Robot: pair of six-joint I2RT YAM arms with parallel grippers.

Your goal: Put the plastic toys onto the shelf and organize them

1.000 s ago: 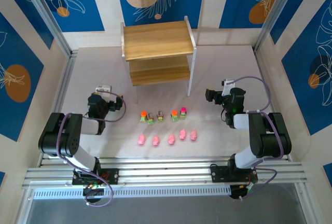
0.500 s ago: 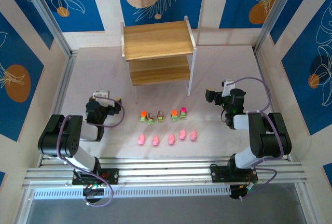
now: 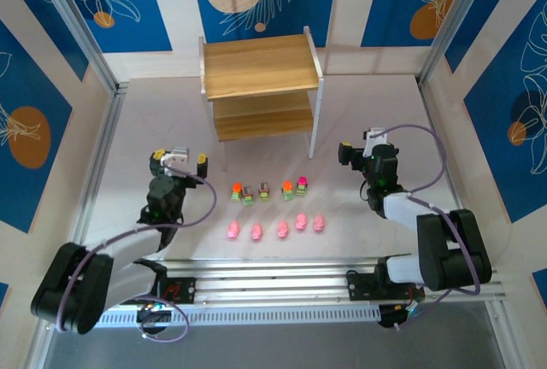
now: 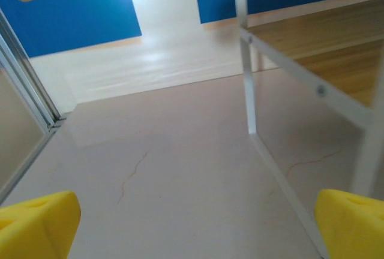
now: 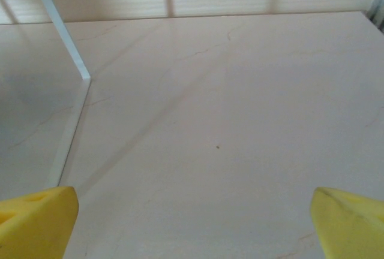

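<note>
Two bare tiers of the shelf (image 3: 256,66) wait as the left gripper (image 3: 179,159), tucked back a second ago, reaches forward, spread wide and empty; the right gripper (image 3: 359,145), equally agape, has barely shifted. Ten plastic toys (image 3: 264,190) lie untouched on the table (image 3: 359,241) between them, sorting apparently unstarted.

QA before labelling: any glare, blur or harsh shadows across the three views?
Top external: even light, sharp, no harsh shadows around the shelf. Left wrist: blown-out glare on the back wall at top; left gripper fingertips out of focus. Right wrist: flat, soft light, faint reflection below the shelf leg; right gripper fingertips blurred.
</note>
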